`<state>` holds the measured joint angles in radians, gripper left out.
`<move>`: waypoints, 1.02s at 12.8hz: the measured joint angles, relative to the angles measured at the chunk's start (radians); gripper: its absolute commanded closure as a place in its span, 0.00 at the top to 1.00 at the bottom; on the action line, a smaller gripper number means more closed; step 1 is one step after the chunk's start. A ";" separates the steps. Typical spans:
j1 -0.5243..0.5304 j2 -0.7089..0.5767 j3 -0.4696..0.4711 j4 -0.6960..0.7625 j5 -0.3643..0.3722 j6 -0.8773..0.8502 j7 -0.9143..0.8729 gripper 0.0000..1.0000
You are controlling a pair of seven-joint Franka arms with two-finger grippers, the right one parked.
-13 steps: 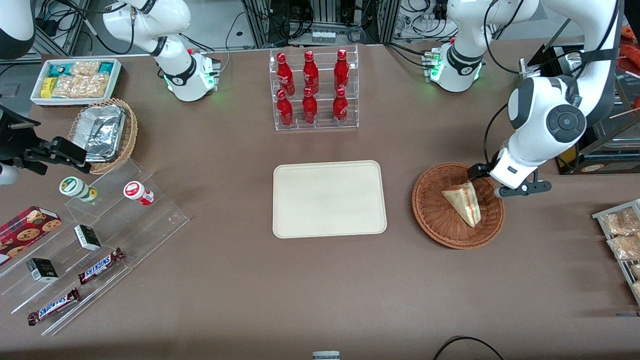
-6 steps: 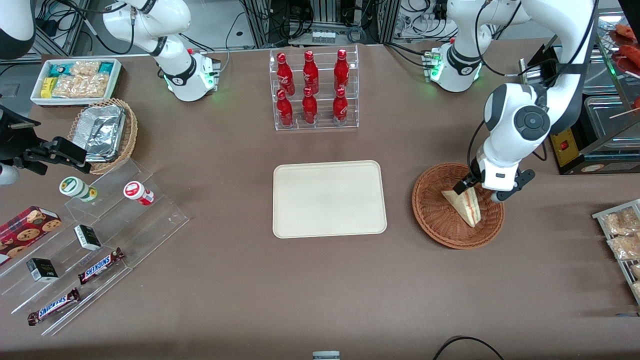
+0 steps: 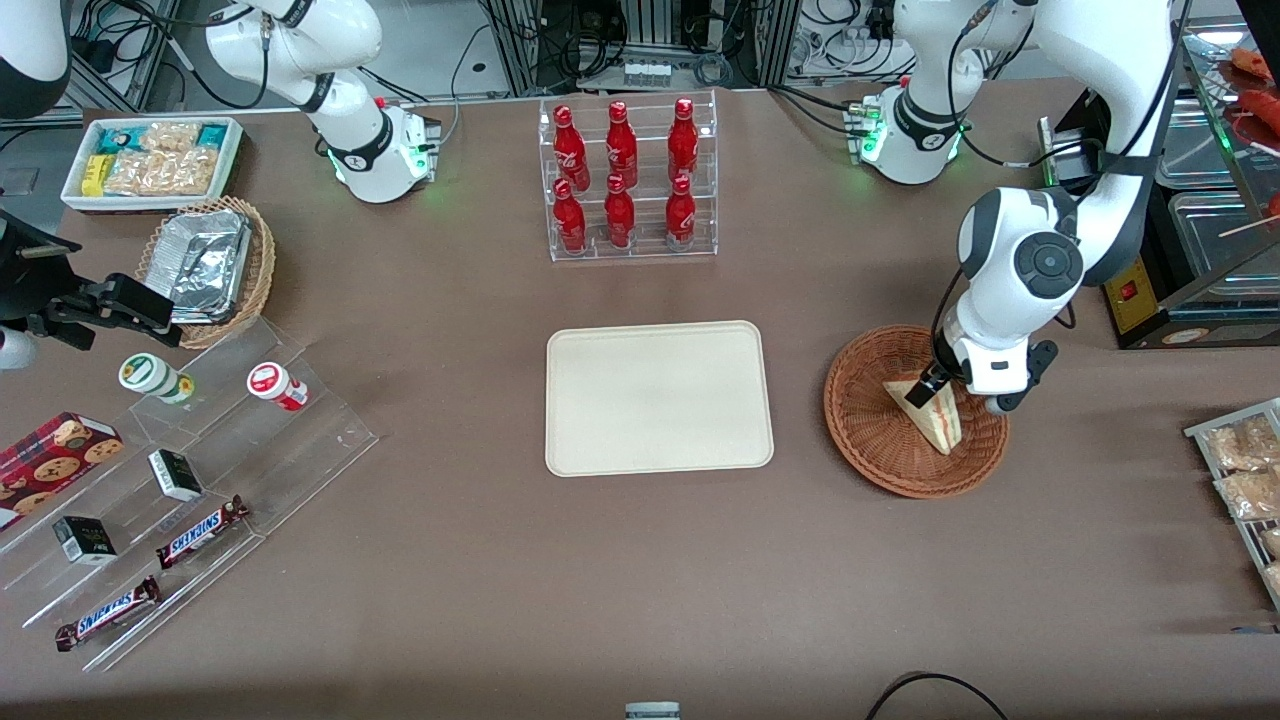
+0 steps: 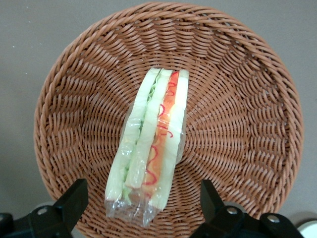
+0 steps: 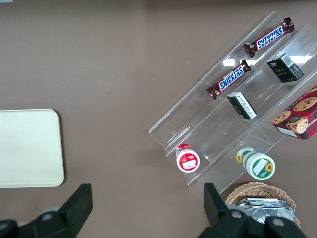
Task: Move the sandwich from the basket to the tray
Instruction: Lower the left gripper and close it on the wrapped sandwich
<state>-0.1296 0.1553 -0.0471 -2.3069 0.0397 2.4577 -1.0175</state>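
The sandwich (image 3: 932,412), a plastic-wrapped cream wedge with red, orange and green filling, lies in the reddish-brown wicker basket (image 3: 870,435) toward the working arm's end of the table. In the left wrist view the sandwich (image 4: 153,139) lies in the middle of the basket (image 4: 247,124). My left gripper (image 3: 945,392) hangs just above the sandwich's thick end, open, with one finger on each side of the wrapped end (image 4: 143,208) and not touching it. The cream-beige tray (image 3: 659,396) lies flat at the table's middle, beside the basket.
A clear rack of red bottles (image 3: 627,180) stands farther from the camera than the tray. Metal trays and a black box (image 3: 1150,300) stand close by the basket. Snack packets on a rack (image 3: 1245,470) lie at the table's edge. Clear stepped shelves with snacks (image 3: 170,480) lie toward the parked arm's end.
The left arm has swung in over the basket and lowered. The gripper has moved from the basket's rim to directly above the sandwich's thick end. The sandwich has not moved.
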 measured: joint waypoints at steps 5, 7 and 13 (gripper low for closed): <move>0.002 0.051 0.003 0.003 0.000 0.027 0.000 0.63; 0.002 0.067 0.004 0.004 0.000 0.042 0.000 0.14; -0.003 0.068 0.000 0.142 0.001 -0.149 0.071 0.08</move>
<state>-0.1327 0.2236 -0.0474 -2.1648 0.0412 2.3083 -0.9466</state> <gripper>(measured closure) 0.683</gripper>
